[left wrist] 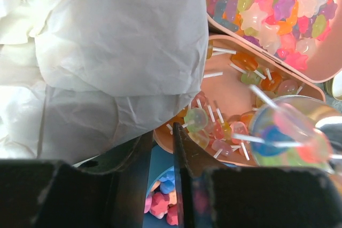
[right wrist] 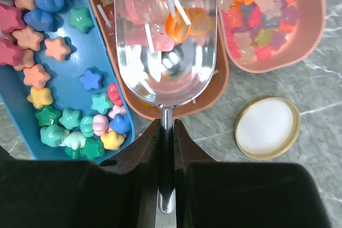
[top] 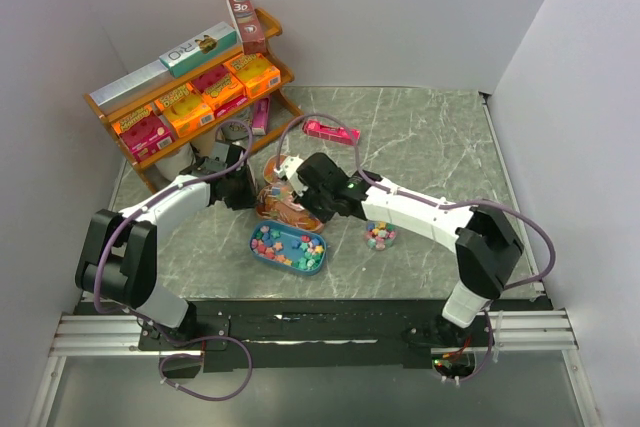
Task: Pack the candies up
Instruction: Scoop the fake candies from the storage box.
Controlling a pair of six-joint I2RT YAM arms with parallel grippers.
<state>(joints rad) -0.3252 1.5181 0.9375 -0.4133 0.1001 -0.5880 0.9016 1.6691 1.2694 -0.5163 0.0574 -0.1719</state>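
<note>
The right end effector [right wrist: 166,126] is clamped on the thin handle of the metal scoop [right wrist: 165,73]. Its slick, shiny bowl carries glassy lollipops [right wrist: 179,22] on white sticks. Any tilt could slide them out short of the crumpled white paper bag [left wrist: 107,52] (soft, mouth hidden). Loose star-shaped candies [right wrist: 262,20] fill the peach tray [right wrist: 312,25] beside the scoop. The left end effector [left wrist: 162,153] is not gripping the bag; unheld, it may sag.

Lighting's even and bright from overhead, soft shadows only. The metal scoop [right wrist: 160,78] catches white glare; below it the dark fingers [right wrist: 140,152] go blurry, kinda underexposed.
</note>
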